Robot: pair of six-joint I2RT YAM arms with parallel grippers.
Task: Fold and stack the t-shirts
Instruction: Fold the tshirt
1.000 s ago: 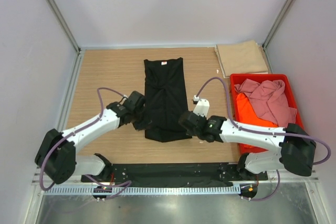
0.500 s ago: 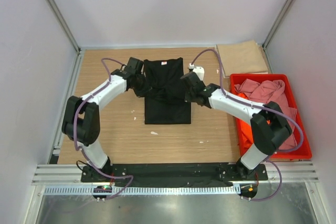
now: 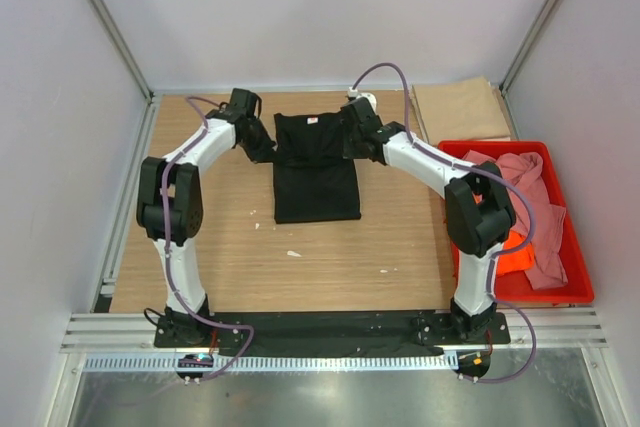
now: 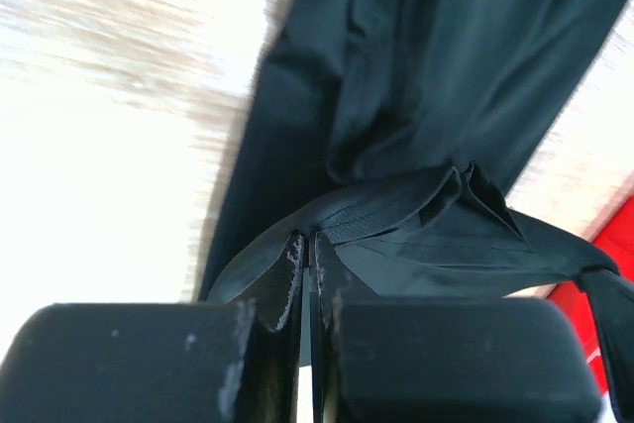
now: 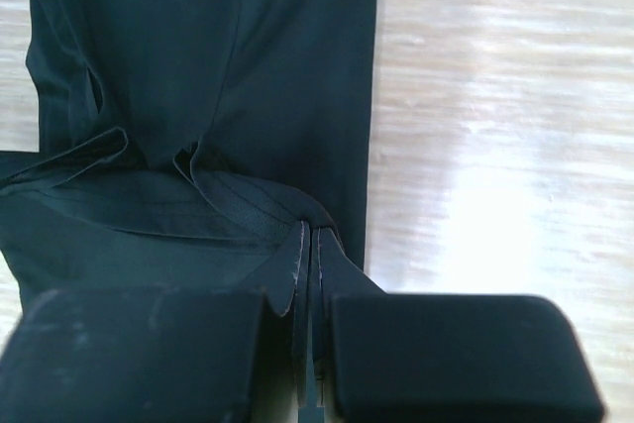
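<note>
Lying mid-table, black shirt point(image 3: 316, 172) had its near edge pinched both sides: left gripper point(image 4: 309, 245) clamped on left fold, right gripper point(image 5: 309, 235) on right. Four shirts: black, tan point(image 3: 460, 109) far right, pink point(image 3: 530, 207) and orange point(image 3: 510, 259) in one crate point(image 3: 583, 277). White collar tag point(image 3: 311, 120), unreadable.

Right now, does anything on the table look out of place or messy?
Nothing serious. Two small white specks lie on the table nearer than the black t-shirt; they look like stray scraps. The pink t-shirt sits crumpled in the red crate, unfolded.
</note>
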